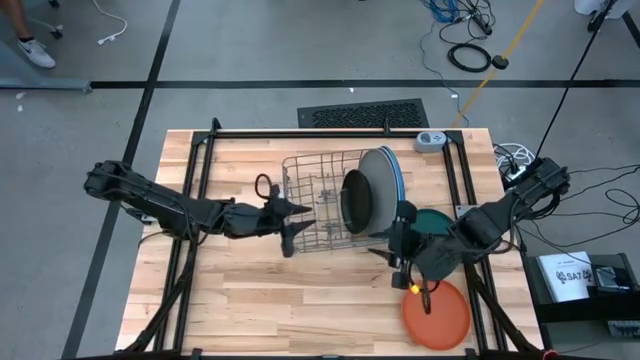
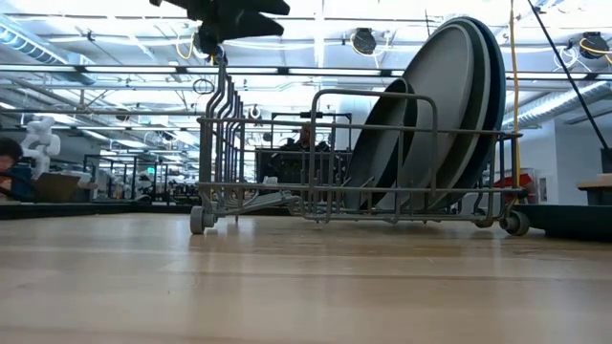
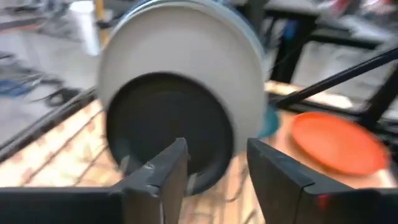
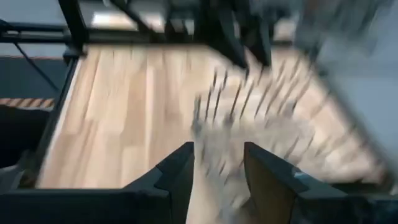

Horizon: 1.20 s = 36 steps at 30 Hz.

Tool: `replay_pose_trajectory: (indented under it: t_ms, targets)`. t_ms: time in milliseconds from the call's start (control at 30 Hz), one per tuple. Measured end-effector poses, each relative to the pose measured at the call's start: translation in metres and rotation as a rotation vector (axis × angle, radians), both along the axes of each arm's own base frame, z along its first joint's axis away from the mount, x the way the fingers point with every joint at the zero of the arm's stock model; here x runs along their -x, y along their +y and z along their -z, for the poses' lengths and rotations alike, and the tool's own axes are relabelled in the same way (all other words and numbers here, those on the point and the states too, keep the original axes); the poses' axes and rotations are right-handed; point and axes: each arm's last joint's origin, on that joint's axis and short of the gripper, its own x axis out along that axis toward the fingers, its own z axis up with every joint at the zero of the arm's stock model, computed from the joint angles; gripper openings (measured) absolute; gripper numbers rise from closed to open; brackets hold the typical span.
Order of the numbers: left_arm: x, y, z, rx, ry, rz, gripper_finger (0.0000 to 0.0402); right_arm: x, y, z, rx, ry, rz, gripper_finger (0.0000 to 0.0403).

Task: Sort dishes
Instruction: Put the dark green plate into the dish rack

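A wire dish rack [image 1: 315,195] stands in the middle of the table. In its right end a black plate [image 1: 357,203], a grey plate [image 1: 378,172] and a blue plate [image 1: 398,175] behind them stand on edge, leaning between the wires. A dark teal plate [image 1: 436,219] lies flat on the table under my right arm. An orange plate [image 1: 438,316] lies flat near the front right corner. My left gripper [image 3: 217,152] hangs open above the rack's left half, pointing at the black plate [image 3: 168,124]. My right gripper [image 4: 217,155] is open, in the air just right of the rack.
A black tube frame [image 1: 200,170] runs along the table's far, left and right sides. A small grey device [image 1: 430,140] sits at the far right corner. Bare wood [image 1: 250,300] lies in front of the rack and to the near left.
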Motion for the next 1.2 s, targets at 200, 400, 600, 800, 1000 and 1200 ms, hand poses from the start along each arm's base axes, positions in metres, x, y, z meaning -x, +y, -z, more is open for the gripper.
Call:
replay_pose_trajectory:
  t_ms: [200,400,600,800,1000,1200]
  targets:
    - [0.003,-0.002,0.011,-0.031,-0.041,0.104,0.0121,0.01,-0.003,0.021,-0.294,0.238,0.104,0.0141]
    - [0.003,-0.004,0.011,-0.032,-0.04,0.169,0.0093,0.035,-0.001,0.035,-0.535,0.545,0.267,0.0141]
    - [0.003,-0.004,0.011,-0.039,-0.037,0.171,0.0089,0.051,0.013,0.053,-0.508,0.712,0.468,0.0141]
    - [0.003,-0.004,0.011,-0.043,-0.037,0.171,0.0089,0.034,0.031,0.089,-0.399,0.824,0.508,0.0141]
    - [0.003,-0.004,0.011,-0.05,-0.039,0.171,0.0089,0.018,0.028,0.135,-0.352,0.914,0.507,0.0142]
    - [0.002,-0.004,0.009,-0.071,-0.057,0.172,0.0089,0.018,0.012,0.173,-0.337,0.927,0.537,0.0142]
